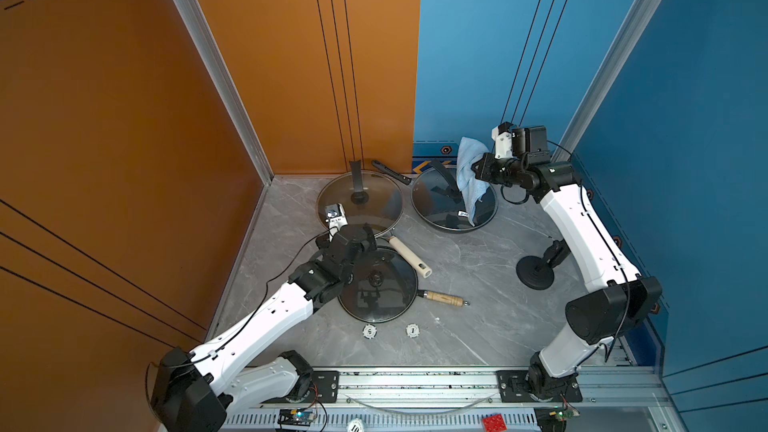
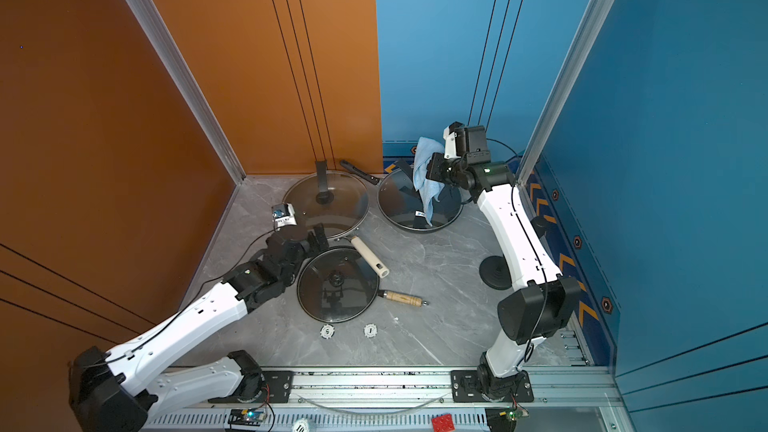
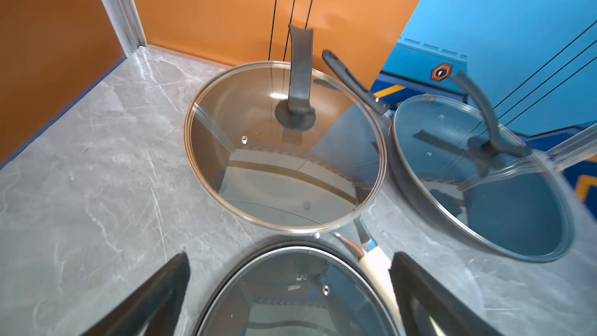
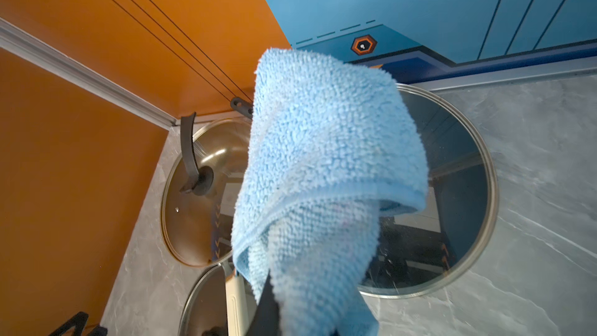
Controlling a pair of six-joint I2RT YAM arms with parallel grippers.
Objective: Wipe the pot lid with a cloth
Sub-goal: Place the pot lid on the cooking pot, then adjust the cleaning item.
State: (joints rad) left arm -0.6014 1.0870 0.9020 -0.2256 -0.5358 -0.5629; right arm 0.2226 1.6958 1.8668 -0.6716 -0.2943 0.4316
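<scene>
Hanging from the clenched right gripper (image 1: 475, 169), the cloth (image 1: 468, 187) dangles over the back-right pot lid (image 1: 436, 211). The left gripper (image 3: 289, 261) — jaws spread wide, holding nothing — hovers at the far edge of the near lid (image 1: 380, 297).

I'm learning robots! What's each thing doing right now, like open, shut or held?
Cloth: held up, dangling.
Right gripper: shut on the cloth.
Left gripper: open, empty.
Corner lid: on its pan.
Lid under cloth: on its pan.
Nearest lid: on its pan.
</scene>
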